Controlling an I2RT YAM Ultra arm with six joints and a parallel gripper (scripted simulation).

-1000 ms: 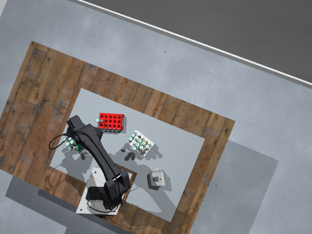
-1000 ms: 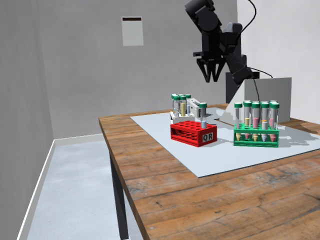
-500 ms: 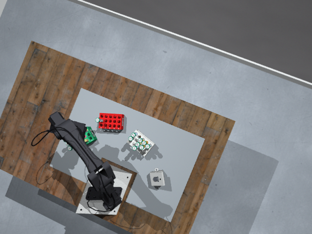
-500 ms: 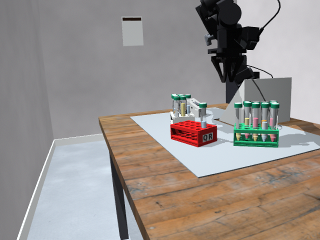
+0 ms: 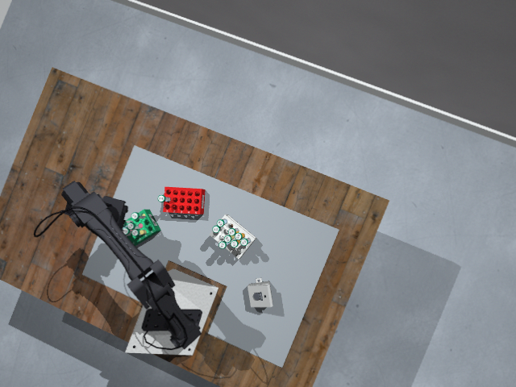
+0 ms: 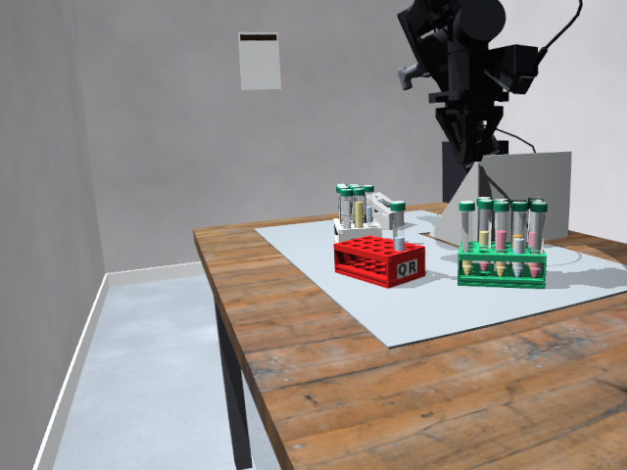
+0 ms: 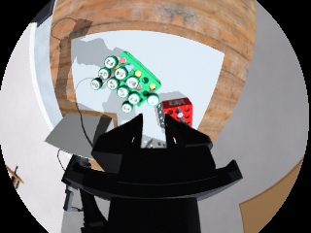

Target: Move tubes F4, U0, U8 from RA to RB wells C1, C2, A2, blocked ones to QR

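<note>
My gripper [image 6: 470, 161] [image 7: 154, 116] is partly open, with nothing between its fingers, high above the bench. In the wrist view the green rack RA [image 5: 154, 230] [image 6: 506, 284] [image 7: 150, 73] lies ahead and left of the fingertips, holding several green-capped tubes. The arm partly hides it in the top view. The red rack QR [image 5: 178, 196] [image 6: 379, 278] [image 7: 189, 110] holds one green-capped tube [image 5: 161, 198] [image 6: 398, 206] [image 7: 180, 115] in an end well. The white rack RB [image 5: 251, 240] [image 6: 360, 233] holds several green-capped tubes. Tube labels are too small to read surely.
The light-grey button box [image 5: 266, 297] stands right of the arm base in the top view; I cannot tell its lamp's state. The arm's pale base plate [image 5: 200, 295] is at the mat's near side. A large grey panel [image 6: 536, 192] stands behind RA in the exterior view.
</note>
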